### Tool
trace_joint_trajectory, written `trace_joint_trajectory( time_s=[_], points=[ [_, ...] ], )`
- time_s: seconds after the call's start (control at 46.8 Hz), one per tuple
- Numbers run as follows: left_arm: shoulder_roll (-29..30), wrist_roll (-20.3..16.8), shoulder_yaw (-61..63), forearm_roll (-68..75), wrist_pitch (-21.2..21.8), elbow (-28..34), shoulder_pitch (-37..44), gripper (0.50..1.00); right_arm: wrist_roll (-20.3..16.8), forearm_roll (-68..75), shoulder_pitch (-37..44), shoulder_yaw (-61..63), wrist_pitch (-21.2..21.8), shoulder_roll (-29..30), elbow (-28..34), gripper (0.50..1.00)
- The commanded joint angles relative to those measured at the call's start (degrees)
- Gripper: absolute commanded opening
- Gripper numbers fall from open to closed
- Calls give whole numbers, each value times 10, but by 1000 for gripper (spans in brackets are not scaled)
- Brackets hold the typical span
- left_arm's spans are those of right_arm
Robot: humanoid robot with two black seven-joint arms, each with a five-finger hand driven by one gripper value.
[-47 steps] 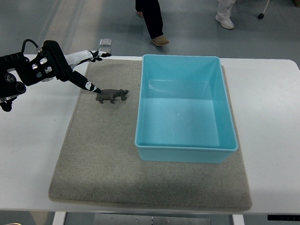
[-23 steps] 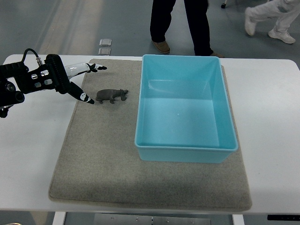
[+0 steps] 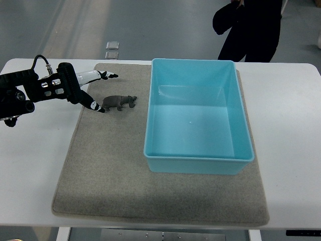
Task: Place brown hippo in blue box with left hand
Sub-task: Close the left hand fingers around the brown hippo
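The robot's left hand (image 3: 85, 89) has crept back toward the small brown plastic hippo (image 3: 119, 102); its spread fingers (image 3: 97, 107) hold nothing, one tip just beside the rump. Grasp not yet made.

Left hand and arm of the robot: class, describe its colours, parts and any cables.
The left hand has a black ribbed body, one slim white finger with a black tip, one black finger with white patches, small pale marks on its back, and a thin black cable looping above the black forearm.

A lab or test hall — bare grey floor (image 3: 75, 25), a plain white table (image 3: 291, 115), a person (image 3: 251, 30) standing close behind it.
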Motion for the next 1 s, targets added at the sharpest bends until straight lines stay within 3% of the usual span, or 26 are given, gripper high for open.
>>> trace_joint_trajectory(
  time_s=[0.0,0.47,0.984],
  points=[
    [-8,0,-1,0,9,0,2,979,0,0,0,0,0,0,0,936],
    [-39,1,-2,0,31,21,10,969,0,0,0,0,0,0,0,936],
    [-39,2,-1,2,32,24,10,870,0,0,0,0,0,0,0,936]
  ],
)
